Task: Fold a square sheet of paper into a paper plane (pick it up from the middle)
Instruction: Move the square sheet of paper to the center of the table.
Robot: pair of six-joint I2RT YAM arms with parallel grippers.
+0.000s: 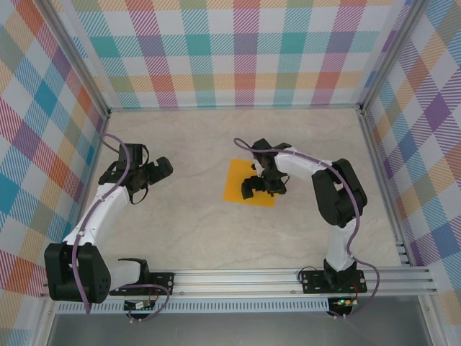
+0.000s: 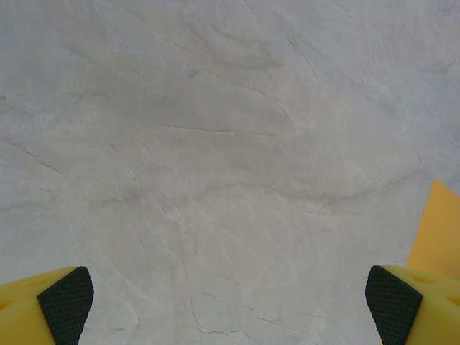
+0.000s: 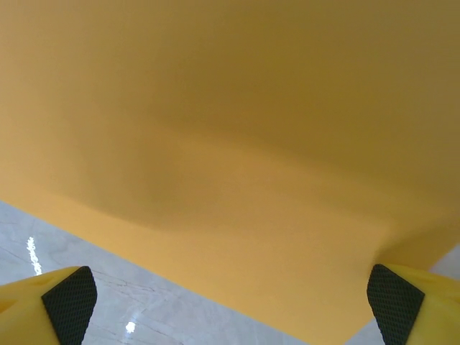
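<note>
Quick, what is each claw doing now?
Left gripper: open, holding nothing.
Right gripper: open over the thin orange square sheet of paper, not gripping it.

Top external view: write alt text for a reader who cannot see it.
An orange square sheet of paper lies flat in the middle of a pale marbled table, the open right gripper directly over its right part. The left gripper, also open, is apart to the left over bare tabletop. Plaid walls enclose the space.
</note>
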